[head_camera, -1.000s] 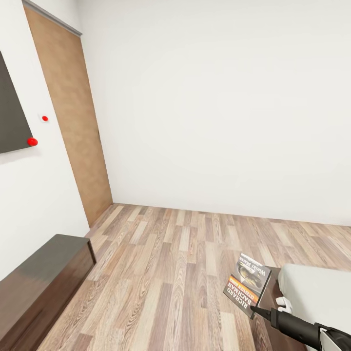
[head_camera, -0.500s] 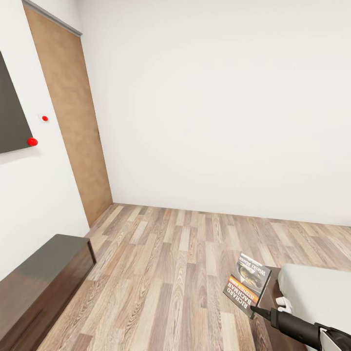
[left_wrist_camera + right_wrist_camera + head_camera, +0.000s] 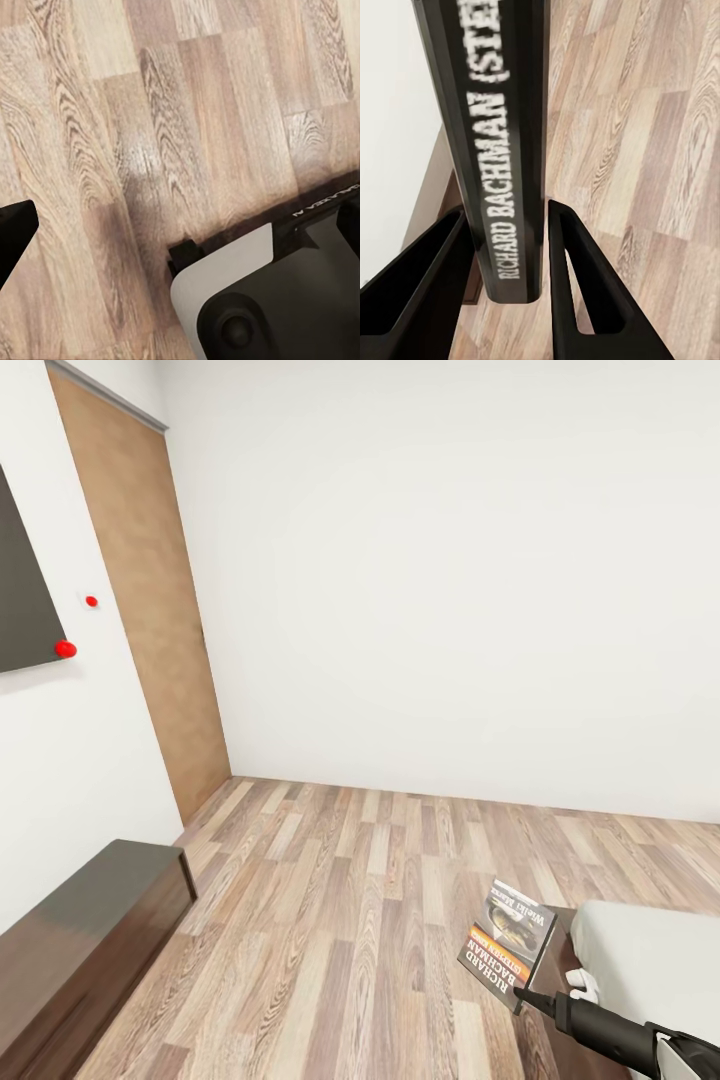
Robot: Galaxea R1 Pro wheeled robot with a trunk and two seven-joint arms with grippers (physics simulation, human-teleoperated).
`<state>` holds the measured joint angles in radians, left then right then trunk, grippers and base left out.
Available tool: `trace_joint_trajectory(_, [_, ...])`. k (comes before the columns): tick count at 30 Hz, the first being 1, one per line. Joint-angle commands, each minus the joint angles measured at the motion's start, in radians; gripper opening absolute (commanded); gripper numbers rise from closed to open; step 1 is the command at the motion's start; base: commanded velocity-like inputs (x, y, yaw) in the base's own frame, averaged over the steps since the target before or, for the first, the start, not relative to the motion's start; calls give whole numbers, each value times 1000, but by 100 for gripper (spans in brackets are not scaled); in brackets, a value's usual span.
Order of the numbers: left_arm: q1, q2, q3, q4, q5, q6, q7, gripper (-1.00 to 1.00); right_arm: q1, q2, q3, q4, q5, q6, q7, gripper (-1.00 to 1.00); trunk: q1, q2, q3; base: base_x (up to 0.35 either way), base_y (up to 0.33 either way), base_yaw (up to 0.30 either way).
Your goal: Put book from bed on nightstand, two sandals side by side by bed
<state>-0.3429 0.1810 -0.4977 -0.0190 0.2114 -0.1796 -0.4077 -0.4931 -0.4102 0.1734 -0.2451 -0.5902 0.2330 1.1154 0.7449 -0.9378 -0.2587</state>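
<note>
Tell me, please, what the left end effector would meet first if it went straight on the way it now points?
Most likely the wood floor: the left wrist view looks along the fingers straight onto bare planks, with nothing visible in between, though how far off they lie is unclear.

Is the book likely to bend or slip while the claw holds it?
The book looks thin, so probably light. The right claw pinches its spine end only; the free part may sag or swing. Its cover looks glossy, so perhaps slippery.

Right tool (image 3: 506, 281) clamped, arm low.
</note>
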Motion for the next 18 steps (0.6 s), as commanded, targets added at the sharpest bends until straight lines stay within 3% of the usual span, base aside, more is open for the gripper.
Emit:
trace_joint_trajectory(1, [-1, 0, -9, 1, 9, -3, -3, 100, -1, -1, 6, 0, -11, 9, 1, -100, 4, -8, -5, 0, 0, 0])
trace_joint_trajectory(8, [-1, -1, -4, -1, 12, -5, -4, 100, -1, -1, 6, 0, -11, 9, -2, -100, 8, -15, -8, 0, 0, 0])
trace_joint_trajectory(10, [-1, -24, -4, -12, 12, -6, -4, 100, -1, -1, 6, 0, -11, 9, -2, -100, 8, -15, -8, 0, 0, 0])
trace_joint_trajectory(11, [-1, -52, -4, -16, 11, -6, -4, 100, -1, -1, 6, 0, -11, 9, -2, -100, 8, -15, -8, 0, 0, 0])
trace_joint_trajectory(18, [-1, -118, -1, -21, 11, -6, -3, 100, -1, -1, 6, 0, -11, 9, -2, -100, 8, -15, -8, 28, 0, 0])
